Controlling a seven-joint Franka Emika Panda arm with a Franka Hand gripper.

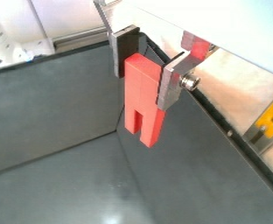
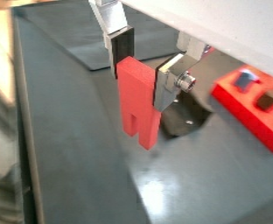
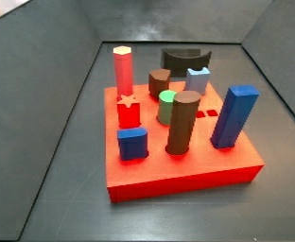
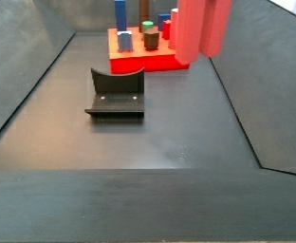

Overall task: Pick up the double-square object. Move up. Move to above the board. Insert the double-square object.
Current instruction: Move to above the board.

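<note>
My gripper [image 1: 149, 74] is shut on the double-square object [image 1: 143, 105], a plain red post with a slot cut into its lower end. Both wrist views show it clamped near its top between the silver fingers [image 2: 168, 83], hanging above the dark floor. In a side view the double-square object [image 4: 201, 27] hangs at the upper right, in front of the board's right end, with the fingers out of frame. The board [image 3: 188, 175] is a thick red block carrying several pegs, and its corner [image 2: 250, 105] lies beyond the held post in a wrist view.
The fixture [image 4: 115, 95] stands on the floor in front of the board, well below the held post [image 2: 188, 118]. On the board stand a pink-red hexagonal post [image 3: 122, 71], a red star peg [image 3: 129, 113], blue posts [image 3: 234, 115] and brown cylinders [image 3: 182, 123]. Sloped grey walls [image 4: 24, 95] enclose the floor.
</note>
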